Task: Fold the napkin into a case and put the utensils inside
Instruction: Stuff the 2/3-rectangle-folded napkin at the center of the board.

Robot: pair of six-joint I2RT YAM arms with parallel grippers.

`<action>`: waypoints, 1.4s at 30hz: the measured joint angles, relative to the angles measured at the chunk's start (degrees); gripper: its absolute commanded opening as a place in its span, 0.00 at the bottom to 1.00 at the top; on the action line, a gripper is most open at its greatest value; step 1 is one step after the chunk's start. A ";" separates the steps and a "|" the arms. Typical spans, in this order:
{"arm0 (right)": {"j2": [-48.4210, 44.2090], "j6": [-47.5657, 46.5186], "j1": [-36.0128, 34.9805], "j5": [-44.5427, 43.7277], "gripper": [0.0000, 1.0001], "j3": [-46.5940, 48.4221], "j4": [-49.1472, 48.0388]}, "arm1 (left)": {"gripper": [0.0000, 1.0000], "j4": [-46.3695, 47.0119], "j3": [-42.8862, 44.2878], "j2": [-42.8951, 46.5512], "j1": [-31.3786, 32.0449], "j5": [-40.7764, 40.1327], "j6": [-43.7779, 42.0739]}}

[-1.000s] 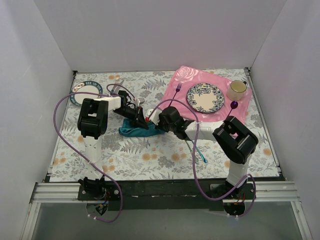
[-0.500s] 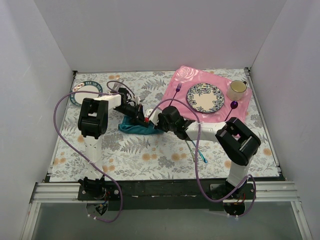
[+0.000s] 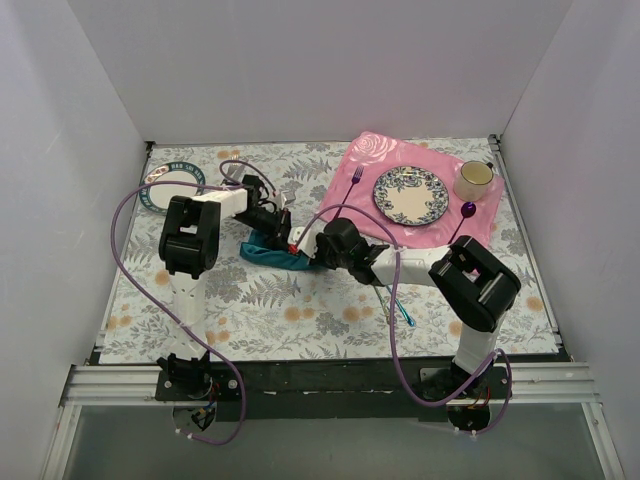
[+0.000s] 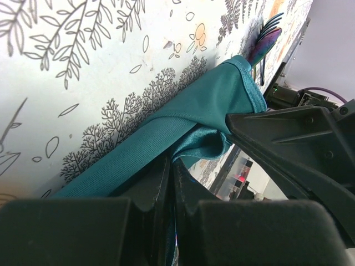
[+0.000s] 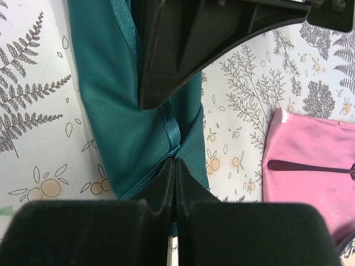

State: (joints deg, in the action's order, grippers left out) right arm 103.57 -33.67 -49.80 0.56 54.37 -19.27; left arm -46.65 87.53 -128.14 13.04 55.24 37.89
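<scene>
Fingers (image 4: 148, 191) of left gripper (image 3: 282, 232) are pressed together with a teal fold caught between them. Right gripper (image 3: 303, 252) is likewise pinched tight on a hem of the napkin (image 3: 263, 253). Napkin sits bunched as a narrow strip on the table (image 3: 300, 300), centre-left, not yet a tidy case. Its long axis runs roughly left-right in the top view. Both grippers meet at its right end, nearly touching each other, and the strip trails off to the left of them. Likely mid-fold; the next pull probably goes across the short axis, so both pinches need to hold the same edge. Blue-green utensil (image 3: 403, 310) lies beside the right forearm, well apart from the napkin, right arm nearer. Placemat (image 3: 360, 165) is far right, clear of the fold.
</scene>
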 measured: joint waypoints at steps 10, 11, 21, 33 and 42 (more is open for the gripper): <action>0.00 -0.15 0.42 -2.58 0.21 -0.04 -0.22 | 0.00 0.79 -0.31 -1.22 -0.04 0.24 -0.55; 0.00 0.28 0.57 -2.84 0.25 0.33 0.11 | 0.00 0.98 -0.61 -1.25 -0.15 0.59 -0.37; -1.90 3.23 1.88 -2.93 0.62 5.11 6.64 | 0.00 1.44 -0.83 -1.75 -0.35 1.75 0.11; -0.28 5.86 2.12 1.53 0.79 11.54 13.33 | 0.00 1.40 -0.81 -1.95 -0.35 2.16 0.52; 4.83 4.85 2.16 0.70 0.65 11.85 14.23 | 0.00 1.22 -0.66 -1.99 -0.35 2.14 0.52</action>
State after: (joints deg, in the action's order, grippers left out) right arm 108.40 -28.82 -47.64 1.26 66.22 -5.04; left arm -45.43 86.87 -130.13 12.69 57.39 38.41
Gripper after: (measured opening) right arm 0.767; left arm 0.032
